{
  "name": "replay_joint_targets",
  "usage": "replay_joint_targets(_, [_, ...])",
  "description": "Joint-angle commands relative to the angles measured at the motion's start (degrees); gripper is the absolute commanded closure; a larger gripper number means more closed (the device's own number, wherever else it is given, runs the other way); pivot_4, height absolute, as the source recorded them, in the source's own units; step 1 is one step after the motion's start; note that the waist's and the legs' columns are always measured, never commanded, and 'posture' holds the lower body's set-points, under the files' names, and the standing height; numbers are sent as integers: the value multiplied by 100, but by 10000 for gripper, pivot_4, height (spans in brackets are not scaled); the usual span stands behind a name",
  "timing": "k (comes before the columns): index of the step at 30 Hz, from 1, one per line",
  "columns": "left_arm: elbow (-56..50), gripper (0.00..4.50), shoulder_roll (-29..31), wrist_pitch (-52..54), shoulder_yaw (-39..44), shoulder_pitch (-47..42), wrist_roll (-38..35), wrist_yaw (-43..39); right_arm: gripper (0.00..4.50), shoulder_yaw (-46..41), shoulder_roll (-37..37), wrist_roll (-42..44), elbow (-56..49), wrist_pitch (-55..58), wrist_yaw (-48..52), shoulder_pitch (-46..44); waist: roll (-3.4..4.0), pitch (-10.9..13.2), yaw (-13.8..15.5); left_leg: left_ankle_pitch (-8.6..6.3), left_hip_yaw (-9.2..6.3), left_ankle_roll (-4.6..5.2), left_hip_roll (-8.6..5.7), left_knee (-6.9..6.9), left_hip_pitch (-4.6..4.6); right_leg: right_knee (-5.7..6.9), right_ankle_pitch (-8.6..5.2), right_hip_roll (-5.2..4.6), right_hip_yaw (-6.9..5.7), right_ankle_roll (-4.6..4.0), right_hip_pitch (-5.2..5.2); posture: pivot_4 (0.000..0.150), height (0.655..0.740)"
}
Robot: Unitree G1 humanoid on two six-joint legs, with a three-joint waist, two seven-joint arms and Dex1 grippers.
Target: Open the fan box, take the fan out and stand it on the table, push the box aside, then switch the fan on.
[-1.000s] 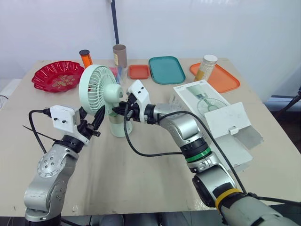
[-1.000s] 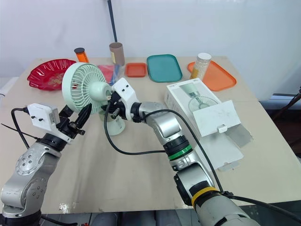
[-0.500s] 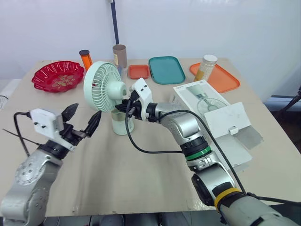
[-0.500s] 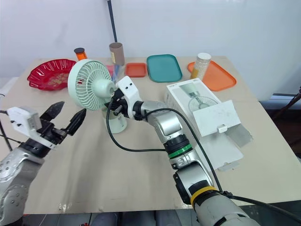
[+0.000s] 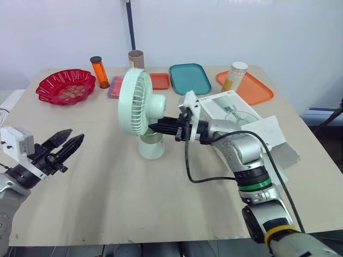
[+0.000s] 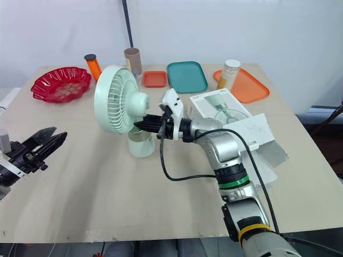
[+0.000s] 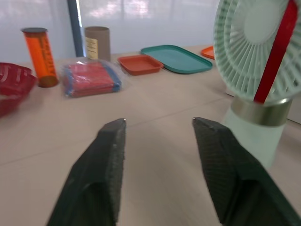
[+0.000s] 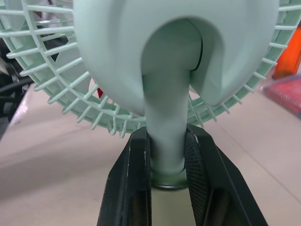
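Just above the surface (image 5: 107,187), near its middle, the fan (image 5: 140,101) is held upright, its neck pinched from behind by the right hand (image 5: 155,127). The left hand (image 5: 76,134) is spread, well apart from it. We judge the base not yet seated. We keep the fingers closed and carry the fan on, since the heavy head may tip. The fan is smooth pale-green plastic: round ribbed grille, slim neck, cylindrical base with a metallic band. The cardboard box (image 5: 230,110) lies beside the right arm, flap open, not yet pushed aside.
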Motion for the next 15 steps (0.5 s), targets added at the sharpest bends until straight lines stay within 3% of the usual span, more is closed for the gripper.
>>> replay_joint_targets(1, [134, 36594, 43, -140, -370, -82, 51, -488, 40894, -325, -100, 714, -1001, 191, 214, 202, 0, 0, 9, 0, -1, 0, 0, -1, 0, 0, 0, 0, -1, 0, 0, 1500, 7400])
replay_joint_targets(4, [231, 44491, 37, -171, -632, -117, 118, -724, 40894, -322, -256, 960, -1443, 329, 300, 500, -1, 0, 12, -1, 0, 1, 1, -2, -2, -1, -1, -1, 0, 0, 0, 1500, 7400])
replay_joint_targets(15, [458, 44491, -140, -332, -1703, -543, 747, -904, 40894, 286, -691, 490, -1791, -163, 383, 1363, -2, 0, 14, -1, 2, 1, 2, 0, 1, 0, -1, 1, 3, 0, 1, 1500, 7400])
